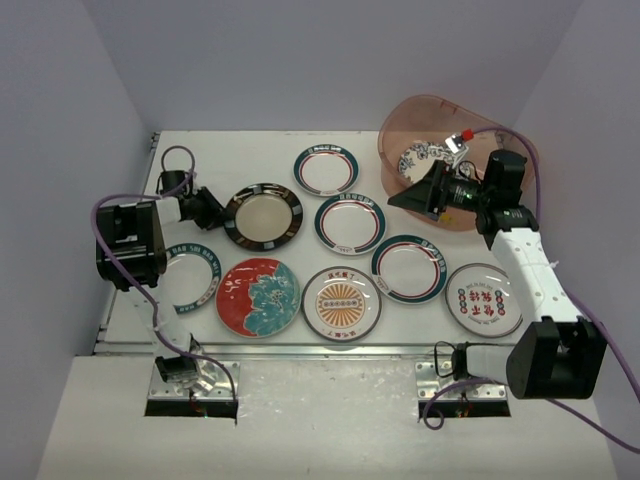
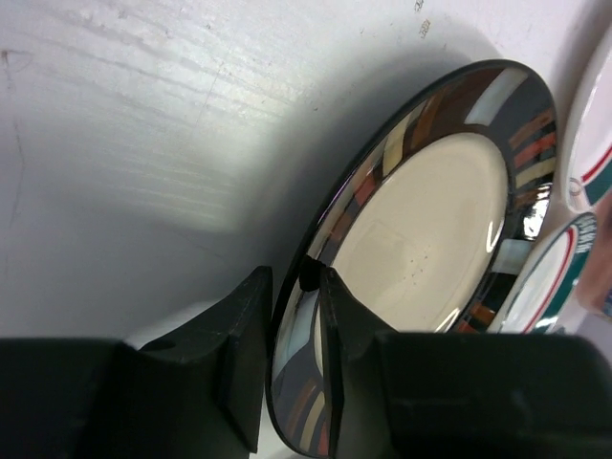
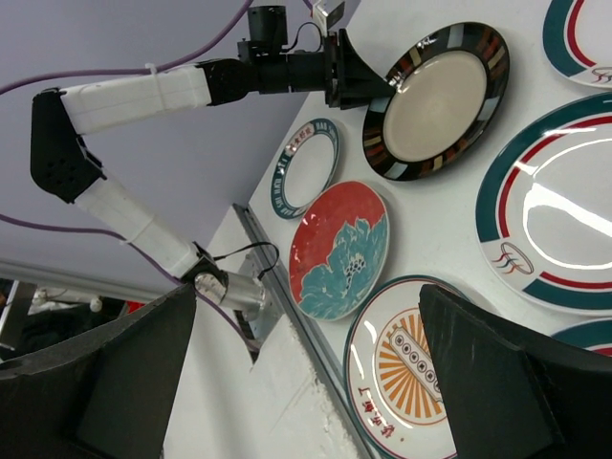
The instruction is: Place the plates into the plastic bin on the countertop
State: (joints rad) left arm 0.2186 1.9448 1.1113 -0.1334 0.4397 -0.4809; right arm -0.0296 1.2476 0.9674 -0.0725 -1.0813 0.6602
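My left gripper (image 1: 207, 208) is shut on the left rim of the dark-rimmed plate (image 1: 263, 215). In the left wrist view its fingers (image 2: 244, 344) pinch that plate's rim (image 2: 430, 229). My right gripper (image 1: 408, 192) is open and empty, hovering at the near wall of the plastic bin (image 1: 455, 115). A blue floral plate (image 1: 415, 160) lies in the bin. On the countertop (image 1: 230, 150) lie teal-and-red rimmed plates (image 1: 350, 223), a red-and-teal floral plate (image 1: 258, 297), an orange sunburst plate (image 1: 341, 302) and a red-lettered plate (image 1: 483, 299).
A teal-rimmed plate (image 1: 188, 278) lies partly under the left arm. A metal strip (image 1: 300, 348) runs along the near edge. Lavender walls close in the left, back and right. The right wrist view looks across the floral plate (image 3: 339, 249) toward the left arm.
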